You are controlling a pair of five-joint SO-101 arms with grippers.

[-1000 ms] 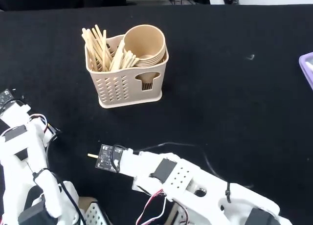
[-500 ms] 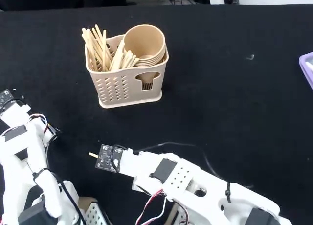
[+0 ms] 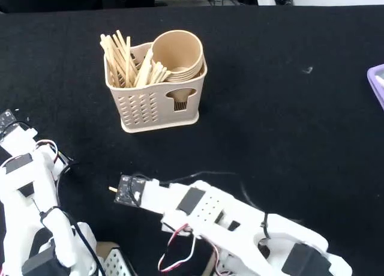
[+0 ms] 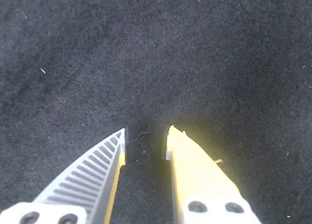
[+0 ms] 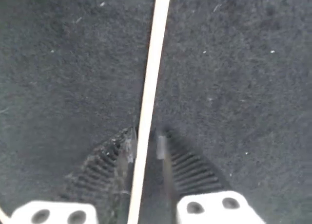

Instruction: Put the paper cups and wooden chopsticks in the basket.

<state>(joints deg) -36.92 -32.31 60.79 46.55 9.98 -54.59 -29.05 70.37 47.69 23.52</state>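
Wooden chopstick (image 5: 155, 53) is running lengthwise through the right gripper (image 5: 145, 142). The two ribbed fingers are pressing in close on either side, so the claw is nearly closed and pinching the stick low over the black tablecloth (image 3: 288, 126). From the high view, this arm is lying across the near edge of the table. A short end of the stick is poking out past its wrist toward the other arm.

Beside it, at the near left corner, the left gripper (image 4: 145, 136) is hanging over the cloth. Its fingers are parted a little and are gripping nothing.

Farther up the table, well apart from both claws, the basket (image 3: 157, 105) is standing upright, a beige box with slotted walls. One side of it is holding a bundle of chopsticks (image 3: 120, 57), which are leaning and fanning out above the rim. The other side is holding the paper cups (image 3: 177, 51), nested in a stack with the top cup tilting its mouth toward the camera.

At the far right edge of the high view, a purple object (image 3: 377, 84) is sitting partly out of the picture.
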